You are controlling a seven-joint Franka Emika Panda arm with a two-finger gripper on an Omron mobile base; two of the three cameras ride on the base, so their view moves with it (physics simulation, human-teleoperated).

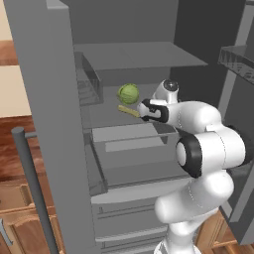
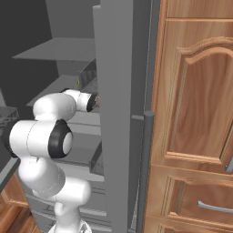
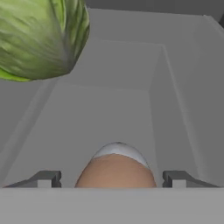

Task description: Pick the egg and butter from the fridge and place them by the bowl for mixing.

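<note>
Two pincer (image 3: 112, 179) tips stand apart either side of the egg (image 3: 116, 171) at the hand view's bottom centre, framing it for a grab on the fridge (image 1: 49, 99) shelf, cabbage (image 3: 39, 37) upper left, butter (image 1: 129, 110) nearby.

Warm wood all around here: on the right stands a tall wooden cabinet (image 2: 195, 91) with an arched raised-panel door, and below it a drawer (image 2: 200, 200) carrying a slim metal handle (image 2: 214, 208). Over on the left, a cream wall (image 1: 12, 74) crossed by a wooden band, with low wooden cabinets (image 1: 22, 218) beneath. A strip of wood-plank floor (image 2: 13, 218) shows at the bottom. Lighting is soft and even.
</note>
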